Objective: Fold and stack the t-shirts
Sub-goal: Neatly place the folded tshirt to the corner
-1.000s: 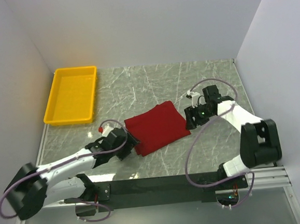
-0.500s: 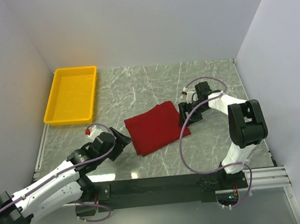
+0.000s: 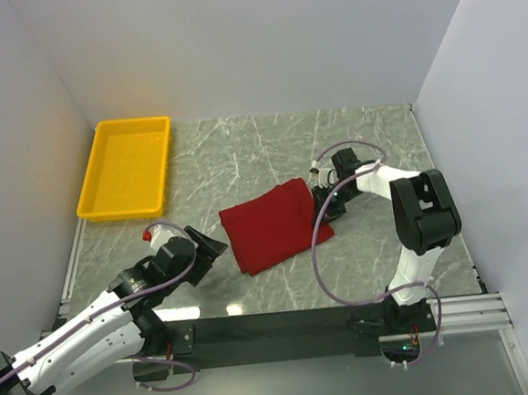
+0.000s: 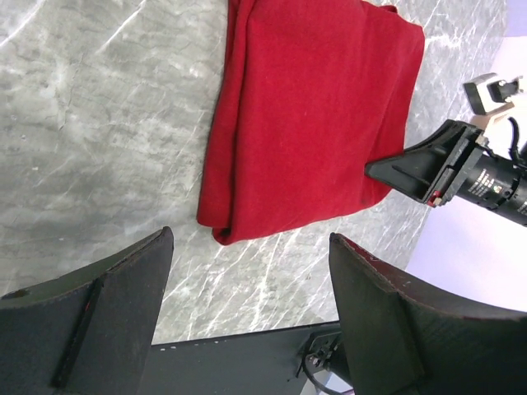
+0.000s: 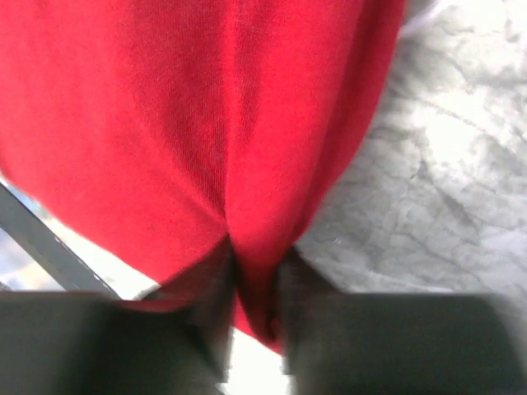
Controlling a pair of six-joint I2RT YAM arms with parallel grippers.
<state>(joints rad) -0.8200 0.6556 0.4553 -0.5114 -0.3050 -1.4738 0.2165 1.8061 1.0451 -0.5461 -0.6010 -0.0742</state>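
Since a second ago the left arm has drawn back from the t-shirt (image 3: 273, 224) toward 8 o'clock, while the right gripper (image 3: 324, 204) has slid in onto the cloth's 3 o'clock edge and narrowed its jaws. From the top camera, the dark red shirt lies folded into a flat, slightly skewed rectangle near the middle of the marble table (image 3: 369, 134), with a yellow tray (image 3: 94, 188) well apart at 10 o'clock. The left gripper (image 3: 215, 249) sits just off the shirt's 8 o'clock corner, apart from it, and the right gripper touches the opposite edge. In the left wrist view, the left gripper (image 4: 249, 247) stands spread wide with nothing between its fingers (image 4: 107, 304), only bare table (image 4: 99, 99) beneath. The folded shirt (image 4: 313, 107) lies ahead at 12 o'clock, layers showing along its near edge, and the right gripper (image 4: 387, 169) meets its edge at 3 o'clock. In the right wrist view, which is blurred, red cloth (image 5: 189, 123) fills most of the frame, and the right gripper (image 5: 247, 304) is clenched on a pinched fold of it. The cloth gathers into a crease between the dark fingers (image 5: 329, 329) at 6 o'clock, and grey table (image 5: 436, 181) shows at 3 o'clock.
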